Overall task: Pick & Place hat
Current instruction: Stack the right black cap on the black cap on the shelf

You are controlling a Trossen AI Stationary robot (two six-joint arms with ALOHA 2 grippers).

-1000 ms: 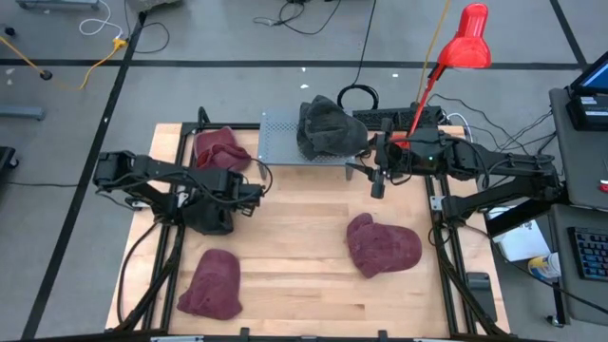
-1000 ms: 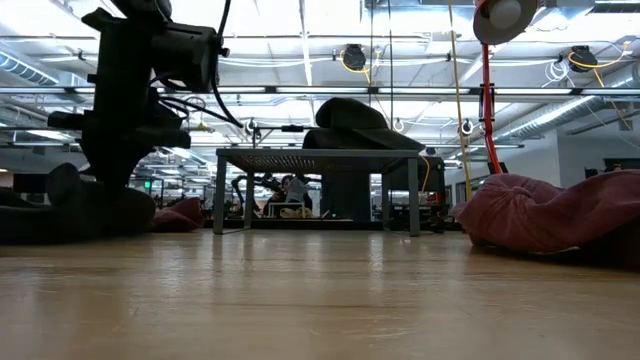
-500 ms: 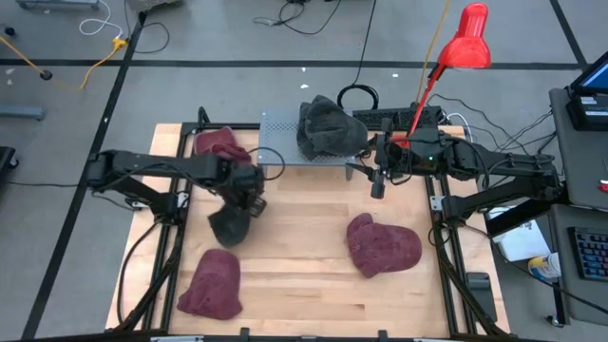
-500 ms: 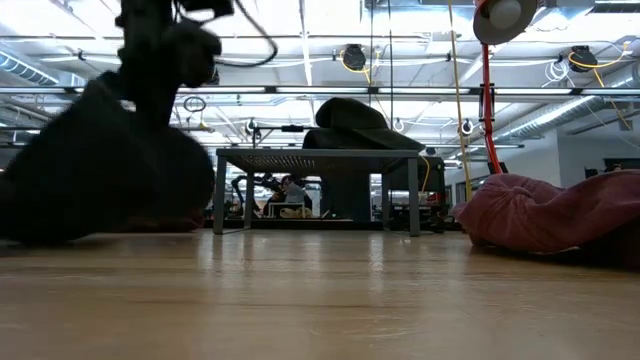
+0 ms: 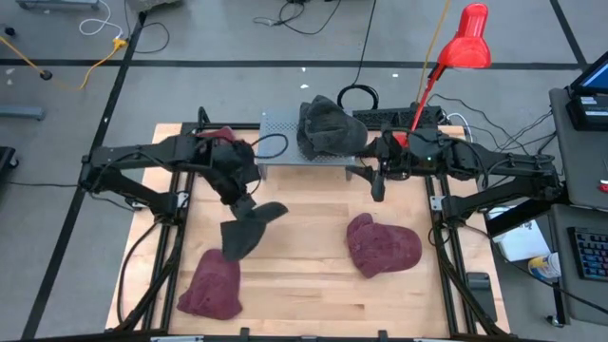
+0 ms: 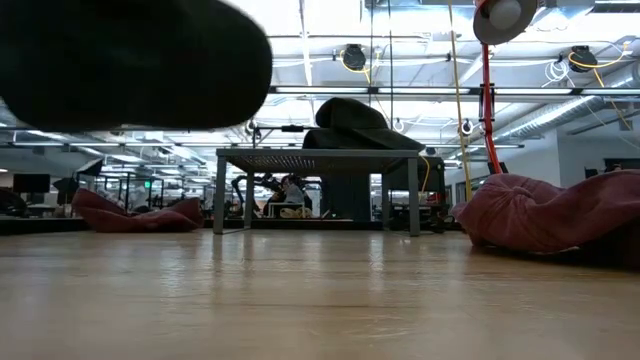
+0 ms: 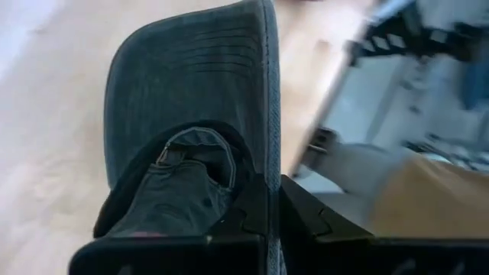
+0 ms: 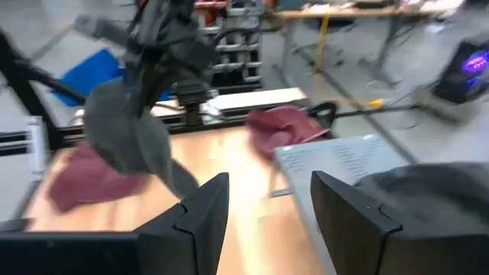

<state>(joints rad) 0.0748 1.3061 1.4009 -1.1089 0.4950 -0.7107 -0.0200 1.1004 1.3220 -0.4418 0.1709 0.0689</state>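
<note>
Even, bright light from overhead on the table [image 5: 304, 275], and the shadows under the red hats are soft and short. From table height the ceiling lights [image 6: 300, 40] blaze white, close to glare, so the raised grey platform [image 6: 320, 158] and the hat on top of it go almost to silhouette. A big dark shape [image 6: 130, 60] fills the upper corner there, far too close to be in focus. The wood in the foreground is soft too. The left wrist picture is smeared with motion blur behind the grey hat [image 7: 206, 99], which stays fairly crisp. The right wrist picture is blurred beyond the gripper's fingers, and the background streaks.
</note>
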